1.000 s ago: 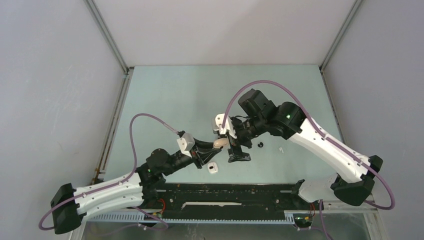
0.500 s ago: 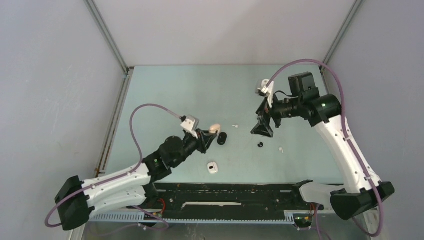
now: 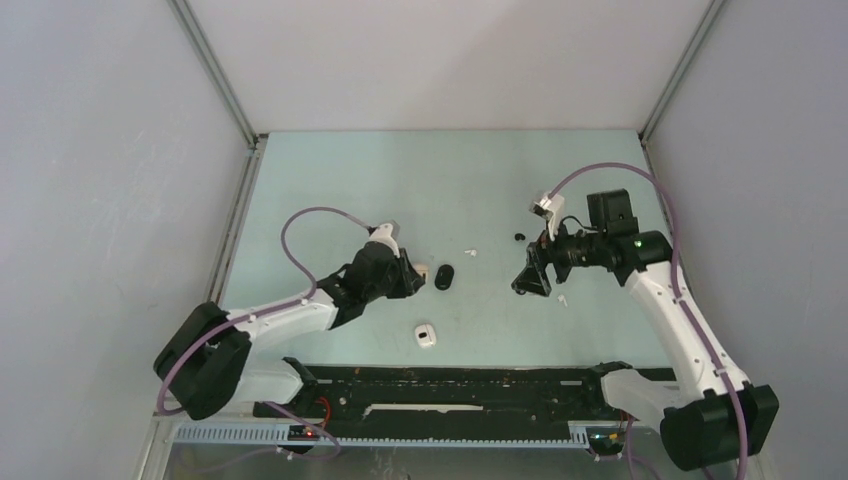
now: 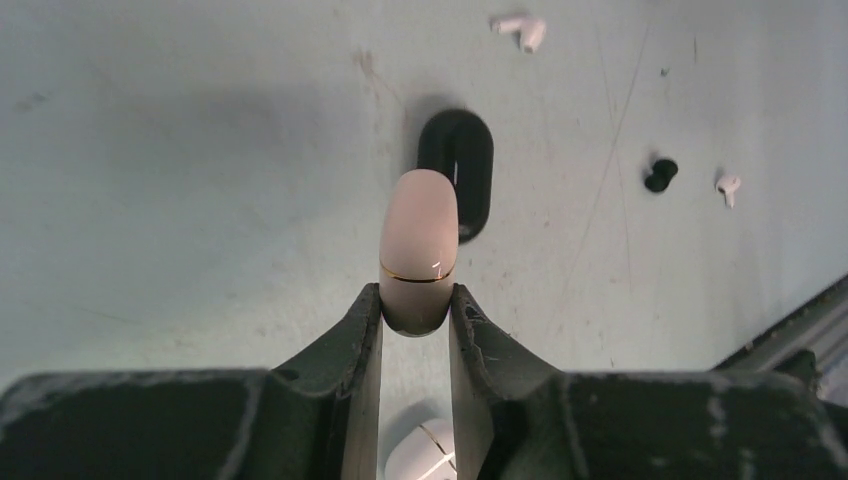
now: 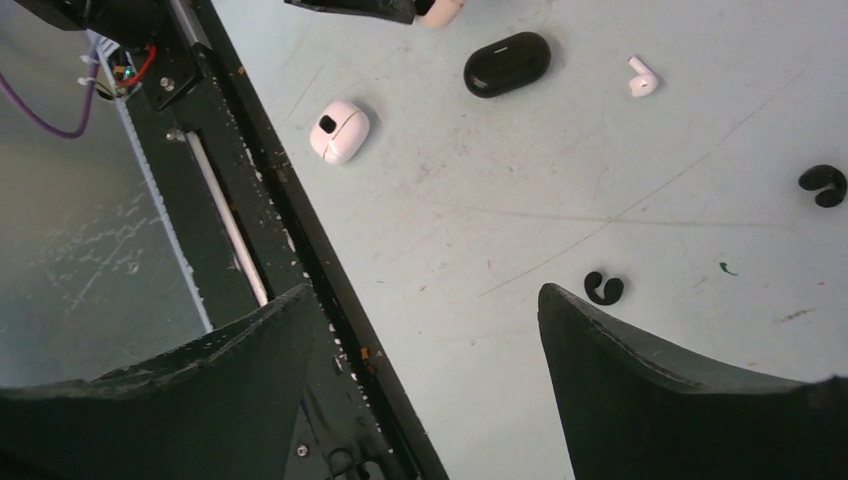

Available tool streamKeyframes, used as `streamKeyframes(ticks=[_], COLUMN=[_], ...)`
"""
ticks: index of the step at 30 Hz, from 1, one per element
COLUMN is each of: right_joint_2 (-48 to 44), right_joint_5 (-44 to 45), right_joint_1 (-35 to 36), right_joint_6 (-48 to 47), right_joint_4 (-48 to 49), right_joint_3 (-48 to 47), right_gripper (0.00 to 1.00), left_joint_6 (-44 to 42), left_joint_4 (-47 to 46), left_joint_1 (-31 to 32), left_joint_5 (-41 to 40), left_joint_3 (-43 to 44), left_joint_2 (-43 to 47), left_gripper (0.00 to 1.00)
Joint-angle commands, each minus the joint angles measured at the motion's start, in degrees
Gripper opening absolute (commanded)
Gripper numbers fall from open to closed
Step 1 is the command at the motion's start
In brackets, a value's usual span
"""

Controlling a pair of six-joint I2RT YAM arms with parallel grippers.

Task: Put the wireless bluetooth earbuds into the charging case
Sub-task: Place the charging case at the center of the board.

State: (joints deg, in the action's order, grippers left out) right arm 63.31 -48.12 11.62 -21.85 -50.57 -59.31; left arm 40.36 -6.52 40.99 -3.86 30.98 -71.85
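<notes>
Earbuds (image 5: pixel 642 76), four in view, all loose on the desk (image 3: pixel 400 180), none yet in a case. Top view: one white earbud (image 3: pixel 470 252) lies just beyond the black case (image 3: pixel 444 276). A second white earbud (image 3: pixel 562 299) lies beside the right pincer (image 3: pixel 530 280), and a black earbud (image 3: pixel 518 237) lies farther back. The right wrist view shows the other black earbud (image 5: pixel 604 288) on the desk below the gap of that pincer, close to one of its fingers.

Change over the last second: the two arms had met at mid-desk, with the right pincer close against the pink case (image 4: pixel 418 250); they have now parted. The right arm has swung out to its own side and come down over the scattered earbuds, its jaws spread wide, empty and touching nothing. The left arm has drawn back and lowered. The left pincer (image 4: pixel 416 295) stays clenched on the lower half of the pink case, which now points toward the black case and ends just short of it. A white case (image 3: pixel 427 335) lies apart, nearer the arm bases.

Reading: the joint handling of the pink case appears over. The right arm seems to be turning to an earbud, most likely the black one beneath it. The pink case shows a thin gold seam with no gap, so it looks closed; whether it could receive an earbud as held cannot be told.
</notes>
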Motion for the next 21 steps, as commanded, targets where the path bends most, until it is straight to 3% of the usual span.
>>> streamKeyframes(ticks=[1,4,13,21], right_joint_2=[-4.7,-5.8,-6.2,-4.7], right_joint_5=[2.1,2.3,3.1,3.4], right_joint_1=[-0.2,-0.3,-0.4,-0.4], right_joint_6=[3.3,3.6,3.5,3.3], right_joint_4=[8.0,8.9,9.2,9.3], right_joint_3=[4.2,6.1,7.5,7.5], right_gripper=[0.84,0.84,0.84,0.85], left_joint_6=[3.3,3.6,3.2,1.6], left_joint_4=[-0.6,-0.2,-0.2,4.1], left_joint_1=[-0.6,-1.1,-2.0,-3.4], left_joint_5=[5.3,6.2,9.8,7.3], left_joint_3=[2.8,3.5,4.4,2.8], left_joint_2=[-2.7,-5.3,-10.4,-6.8], left_gripper=[0.14,0.20,0.22,0.39])
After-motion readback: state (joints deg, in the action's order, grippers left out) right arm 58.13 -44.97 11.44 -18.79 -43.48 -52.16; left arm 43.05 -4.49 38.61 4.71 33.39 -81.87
